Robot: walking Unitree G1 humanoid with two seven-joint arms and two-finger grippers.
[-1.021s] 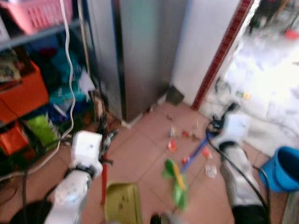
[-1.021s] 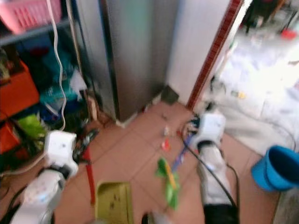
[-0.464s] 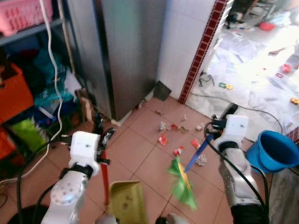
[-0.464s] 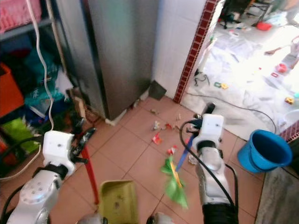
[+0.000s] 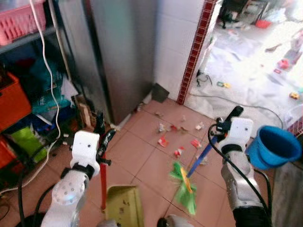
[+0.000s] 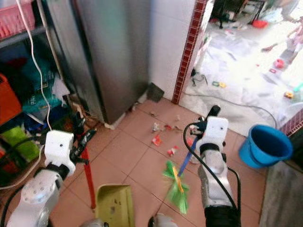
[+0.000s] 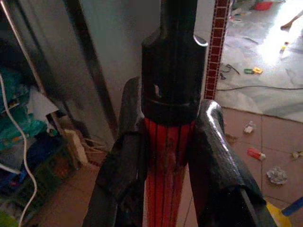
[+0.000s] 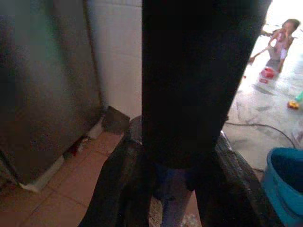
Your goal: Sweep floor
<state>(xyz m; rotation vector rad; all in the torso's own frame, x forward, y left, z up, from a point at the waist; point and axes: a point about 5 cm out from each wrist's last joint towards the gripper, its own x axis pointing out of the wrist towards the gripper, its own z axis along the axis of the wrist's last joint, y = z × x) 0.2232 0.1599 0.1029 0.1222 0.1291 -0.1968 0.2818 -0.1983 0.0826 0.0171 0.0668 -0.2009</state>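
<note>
A yellow-green dustpan (image 5: 124, 205) rests on the tiled floor at my feet. Its red handle (image 5: 103, 182) rises to my left gripper (image 5: 102, 135), which is shut on it; the left wrist view has both fingers (image 7: 215, 156) pressed against the red shaft (image 7: 163, 189) under a black cap. My right gripper (image 5: 222, 124) is shut on the broom's blue handle (image 5: 201, 153). The green bristles (image 5: 184, 187) touch the floor right of the dustpan. Several scraps of litter (image 5: 177, 137) lie beyond the broom head, towards the white wall.
A steel fridge (image 5: 123, 52) stands ahead on the left, beside shelves with orange crates (image 5: 14, 99) and a hanging white cable (image 5: 52, 71). A blue bucket (image 5: 274, 146) sits at the right. A red-brick edge (image 5: 196, 52) borders a bright room with toys and a person (image 8: 279, 38).
The whole picture has shifted and sharpened as the camera moved. Both grippers keep their hold, and broom and dustpan stay in much the same place before me.
</note>
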